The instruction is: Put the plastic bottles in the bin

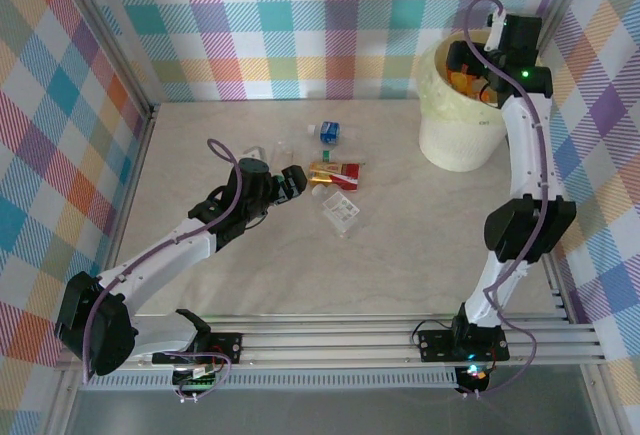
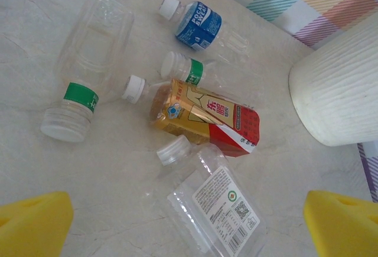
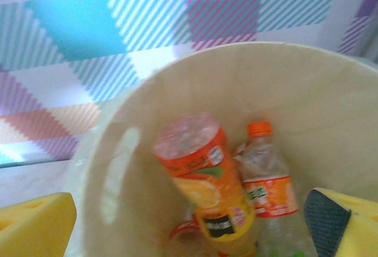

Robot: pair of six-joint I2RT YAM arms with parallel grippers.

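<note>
My right hand hangs released over the bin; my left hand, released too, hovers above 5 bottles beside it.

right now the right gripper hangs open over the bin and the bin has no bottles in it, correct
One thing is wrong: the bin is not empty. The right wrist view shows an orange-labelled bottle and an orange-capped bottle lying inside it. The rest stands: the right gripper hangs open over the bin.
</note>
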